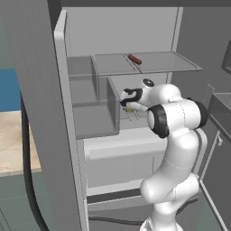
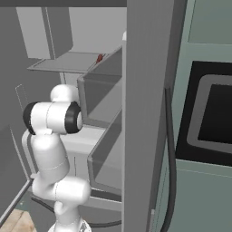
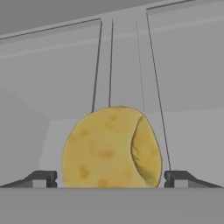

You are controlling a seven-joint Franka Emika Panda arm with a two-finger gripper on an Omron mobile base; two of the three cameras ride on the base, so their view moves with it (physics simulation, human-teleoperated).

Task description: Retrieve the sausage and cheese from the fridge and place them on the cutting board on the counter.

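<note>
Cheese (image 3: 111, 148) sits btwn fingertips (image 3: 41, 178) of open hand (image 3: 111, 179).
Pale yellow lump, pitted, w/ a dent.

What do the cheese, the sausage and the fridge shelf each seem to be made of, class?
The cheese: a firm yellow food, matt, with darker dimples and a notch.
The sausage: probably cured meat, a smooth dark red skin.
The fridge shelf: grey and flat, perhaps plastic or frosted glass; the rendering leaves it open.
</note>
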